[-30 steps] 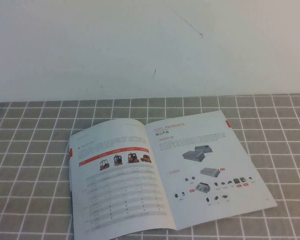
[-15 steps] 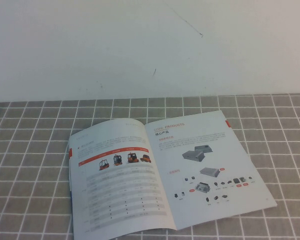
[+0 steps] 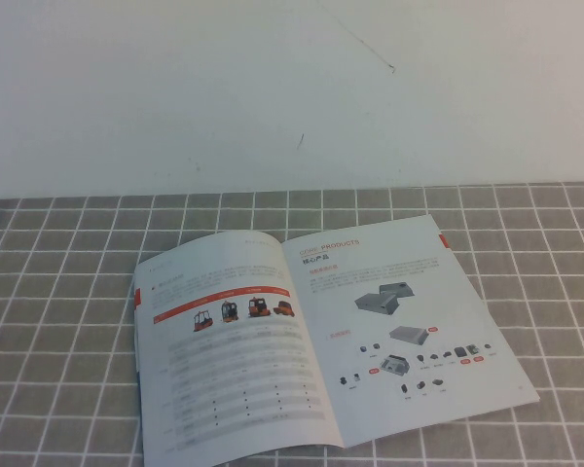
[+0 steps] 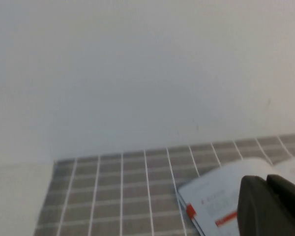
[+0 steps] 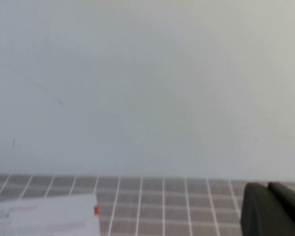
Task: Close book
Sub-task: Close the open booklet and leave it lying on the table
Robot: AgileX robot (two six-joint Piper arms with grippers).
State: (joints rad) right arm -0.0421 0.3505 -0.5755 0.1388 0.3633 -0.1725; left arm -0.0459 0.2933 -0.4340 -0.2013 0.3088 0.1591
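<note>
Book (image 3: 321, 341) lay open and flat on the table (image 3: 58, 253), on its grey tiled covering, near my side and about midway between my two arms.

Writing: the red heading (image 3: 329, 247) at the top of the right page (image 3: 438, 302) read "CORE PRODUCTS". A line of characters sat under it, too small to read. Below were pictures of grey boxes (image 3: 384, 297) and small dark parts with red labels, wording illegible. The left page (image 3: 224, 389) carried a red band (image 3: 219, 299) over a row of small vehicles (image 3: 243, 311), with faint rows of table text beneath that I could not read. A red tab (image 3: 444, 240) marked the far outer corner of the right page.

Hidden or cut off: the near left corner of the book ran off the bottom of the high view. Neither of my arms showed there. My left end effector (image 4: 271, 206) appeared only as a dark blurred shape in its wrist view, above the table and covering part of the book's left page near its far corner. My right end effector (image 5: 273, 209) was likewise a dark shape in its wrist view, over bare tiles off to the book's right. I could not tell whether either was apart or together. Pale wall (image 3: 273, 97) behind, with a few faint marks.

Change: none noted. The book lay exactly as it had half a second and one second before.
</note>
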